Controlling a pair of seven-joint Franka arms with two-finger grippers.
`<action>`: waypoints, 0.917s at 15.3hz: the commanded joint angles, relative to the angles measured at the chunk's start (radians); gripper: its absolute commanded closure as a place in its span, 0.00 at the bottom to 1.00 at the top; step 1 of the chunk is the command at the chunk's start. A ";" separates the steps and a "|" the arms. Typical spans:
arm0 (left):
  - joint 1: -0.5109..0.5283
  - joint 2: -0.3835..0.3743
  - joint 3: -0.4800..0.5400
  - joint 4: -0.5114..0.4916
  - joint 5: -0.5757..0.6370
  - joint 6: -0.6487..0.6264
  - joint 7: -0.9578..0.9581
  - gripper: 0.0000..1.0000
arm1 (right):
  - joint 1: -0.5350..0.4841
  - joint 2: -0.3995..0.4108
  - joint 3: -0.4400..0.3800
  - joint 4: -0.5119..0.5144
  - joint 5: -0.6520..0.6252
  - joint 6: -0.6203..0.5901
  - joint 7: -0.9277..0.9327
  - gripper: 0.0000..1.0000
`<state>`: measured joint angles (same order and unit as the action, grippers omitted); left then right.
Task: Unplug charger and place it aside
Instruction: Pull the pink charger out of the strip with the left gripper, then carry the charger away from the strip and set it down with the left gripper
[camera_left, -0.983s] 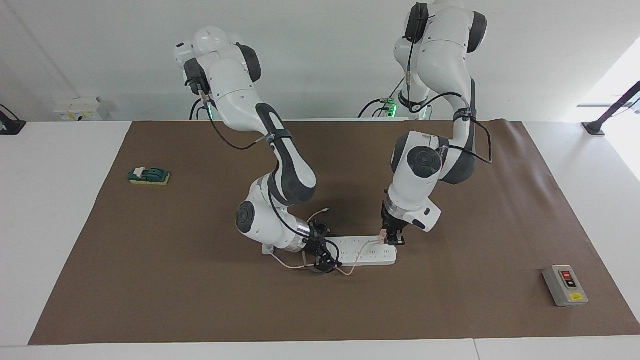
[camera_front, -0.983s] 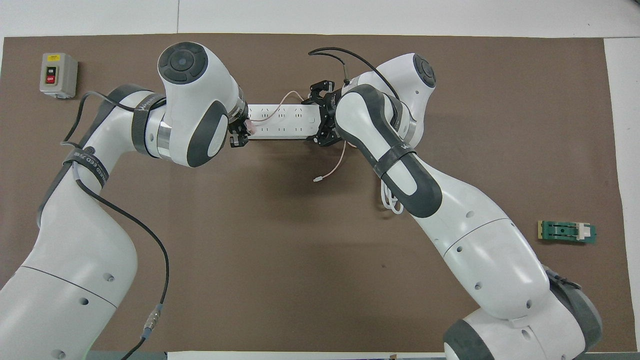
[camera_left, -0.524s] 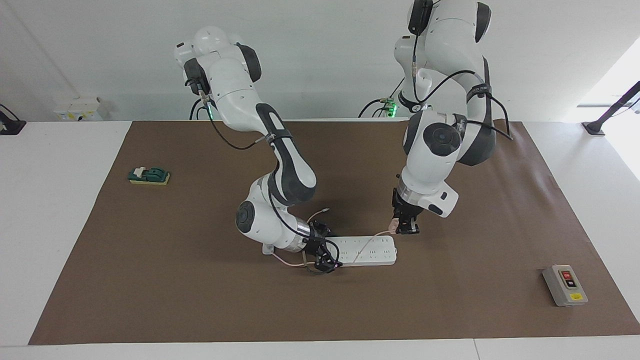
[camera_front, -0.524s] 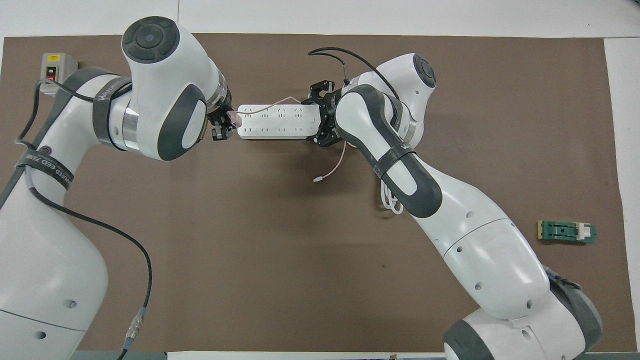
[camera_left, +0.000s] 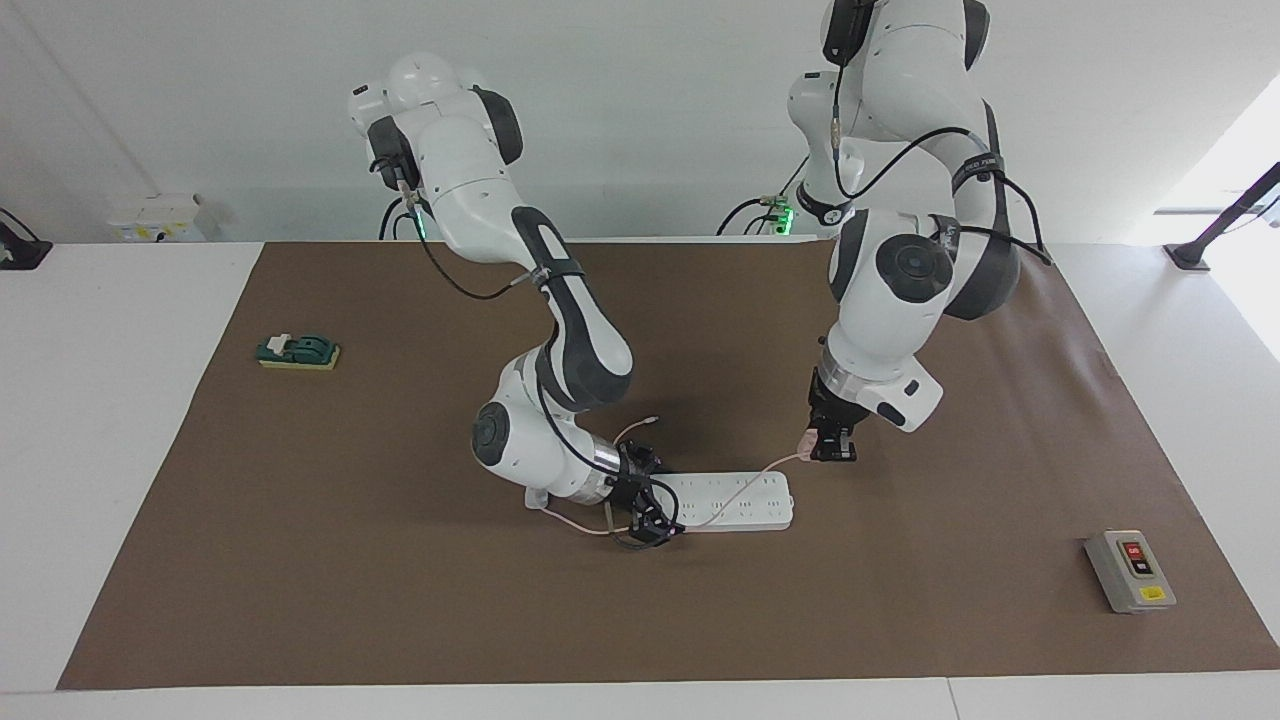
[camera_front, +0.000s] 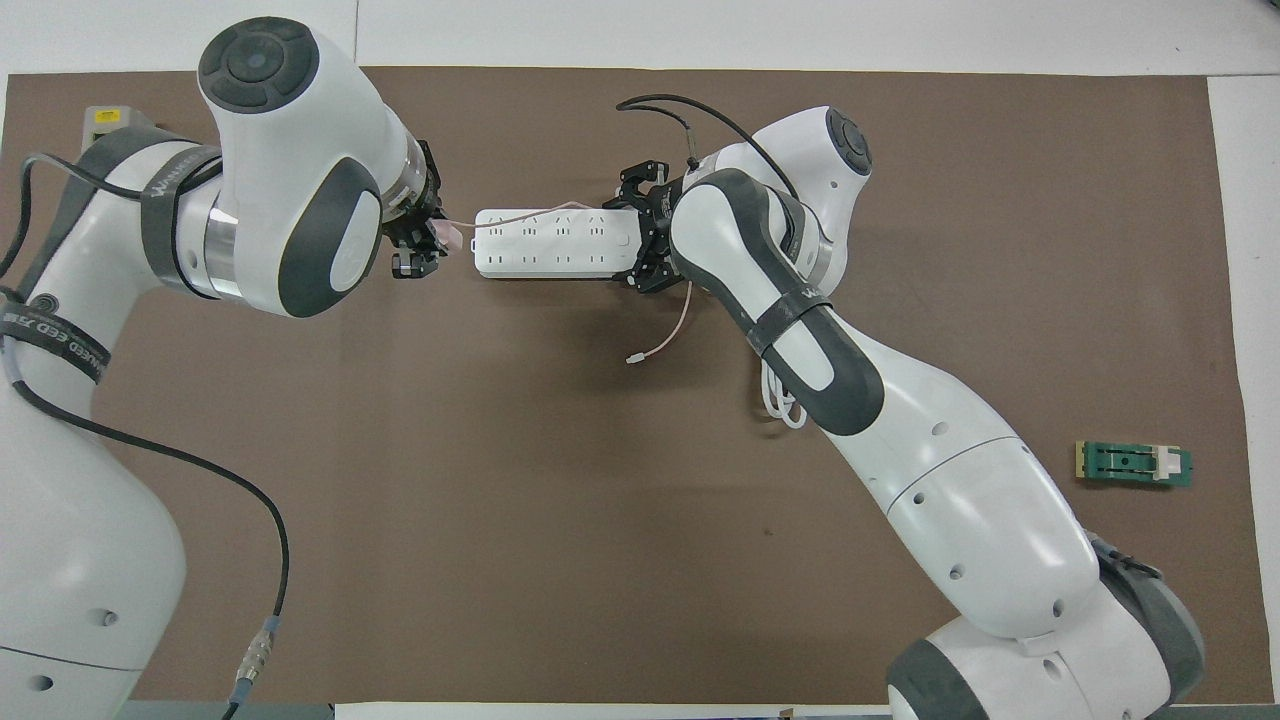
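Note:
The pale pink charger (camera_left: 806, 440) is out of the white power strip (camera_left: 740, 503) and held in my left gripper (camera_left: 829, 447), well above the mat beside the strip's end toward the left arm. In the overhead view the charger (camera_front: 447, 236) shows at the left gripper (camera_front: 418, 243), a short gap from the strip (camera_front: 555, 243). Its thin pink cable (camera_left: 745, 485) trails back across the strip. My right gripper (camera_left: 647, 508) clamps the strip's end toward the right arm, and it also shows in the overhead view (camera_front: 645, 237).
A grey switch box (camera_left: 1130, 570) sits toward the left arm's end of the brown mat. A green block (camera_left: 298, 352) lies toward the right arm's end. The cable's loose tip (camera_front: 632, 358) and a coiled white cord (camera_front: 785, 408) lie nearer to the robots than the strip.
My left gripper has pulled the charger out of the strip and carried it toward the left arm's end, drawing the cable taut. The right gripper and the strip have stayed put.

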<state>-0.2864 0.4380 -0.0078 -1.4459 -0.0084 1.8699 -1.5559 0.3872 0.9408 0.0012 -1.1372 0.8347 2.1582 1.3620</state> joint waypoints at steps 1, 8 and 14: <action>0.050 -0.056 -0.006 -0.047 0.002 -0.078 0.274 1.00 | 0.010 0.021 0.005 0.022 -0.003 0.031 -0.017 0.51; 0.217 -0.140 -0.012 -0.158 -0.002 -0.193 0.961 1.00 | 0.009 0.021 0.005 0.022 -0.003 0.031 -0.015 0.51; 0.351 -0.196 -0.011 -0.304 -0.002 -0.173 1.399 1.00 | 0.009 0.021 0.006 0.022 -0.003 0.031 -0.015 0.51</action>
<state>0.0227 0.2986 -0.0089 -1.6568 -0.0094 1.6764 -0.2733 0.3872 0.9409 0.0012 -1.1372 0.8347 2.1582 1.3621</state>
